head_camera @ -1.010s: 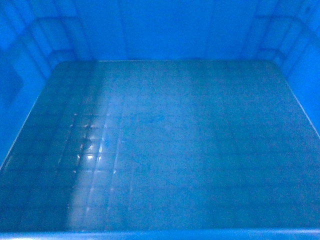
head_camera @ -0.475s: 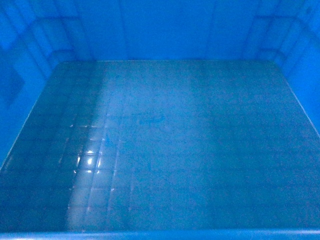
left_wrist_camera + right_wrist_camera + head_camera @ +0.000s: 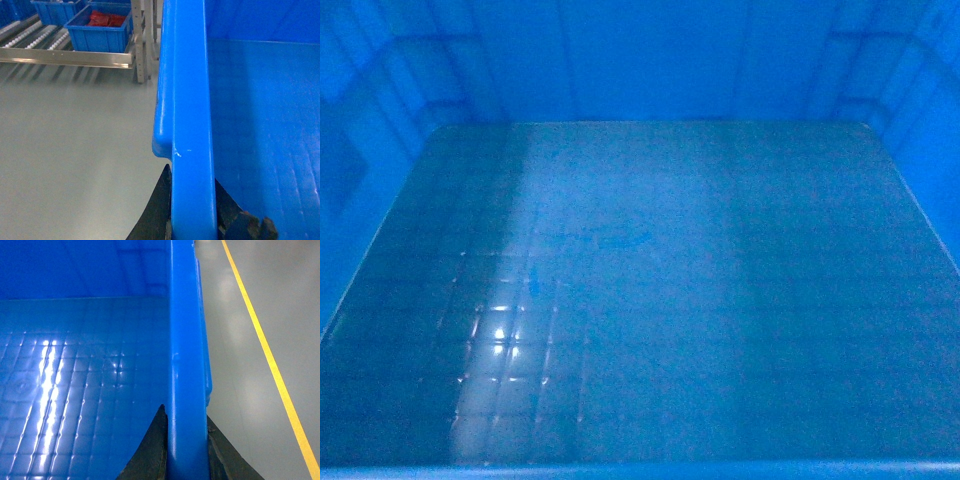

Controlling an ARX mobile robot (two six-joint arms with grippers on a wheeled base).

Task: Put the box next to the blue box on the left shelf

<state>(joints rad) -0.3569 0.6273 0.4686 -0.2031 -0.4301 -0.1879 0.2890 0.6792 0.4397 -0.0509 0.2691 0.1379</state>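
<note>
Step now: carrying box (image 3: 650, 300) to shelf. Box held up close in front of robot, fills head view, nothing inside. Left gripper (image 3: 192, 220) pinched tight on left rim; right gripper (image 3: 185, 450) pinched tight on right rim. Next: roll to shelf (image 3: 75, 56), far left ahead, set box beside small blue box (image 3: 100, 32) with red stuff. Shelf post (image 3: 142, 40) may get in way. Yellow line (image 3: 265, 350) on floor (image 3: 70, 140), right side.

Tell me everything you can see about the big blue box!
The box is a big, bright-blue crate that looks like shiny plastic. Its floor has a grid of little squares, its walls are ribbed, and its rim is thick. It is empty. The left gripper and right gripper each clamp a side rim, above a grey floor.
</note>
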